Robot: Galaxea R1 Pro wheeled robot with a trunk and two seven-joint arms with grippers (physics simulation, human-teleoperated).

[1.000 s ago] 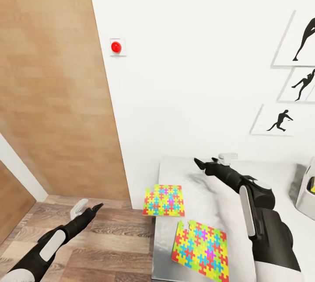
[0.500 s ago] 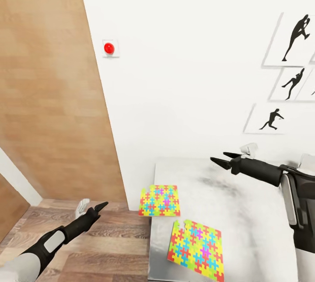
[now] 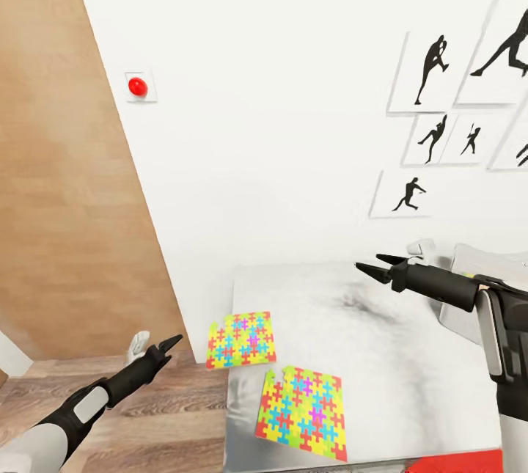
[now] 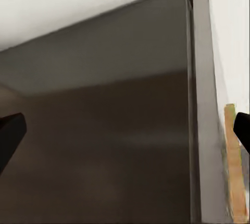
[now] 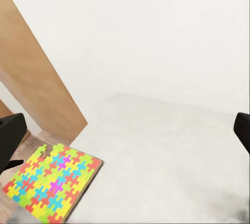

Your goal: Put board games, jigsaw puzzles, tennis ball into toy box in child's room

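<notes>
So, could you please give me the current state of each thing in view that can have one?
Left gripper: open, empty, held over the floor beside the table.
Right gripper: open, empty, held above the table.
Far jigsaw puzzle: flat, overhanging the table's left edge.
Near jigsaw puzzle: flat on the table, untouched.
Red wall button: whether it is pressed cannot be told.

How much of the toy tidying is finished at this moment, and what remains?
Some of it looks done: something yellow is already in the toy box. Both jigsaw puzzles lie on the table: the far puzzle hangs over its left edge, the near puzzle lies flat. Nothing is in hand: the right gripper hovers open over the table, the left gripper is open over the floor. Both puzzles are still left to pack.
</notes>
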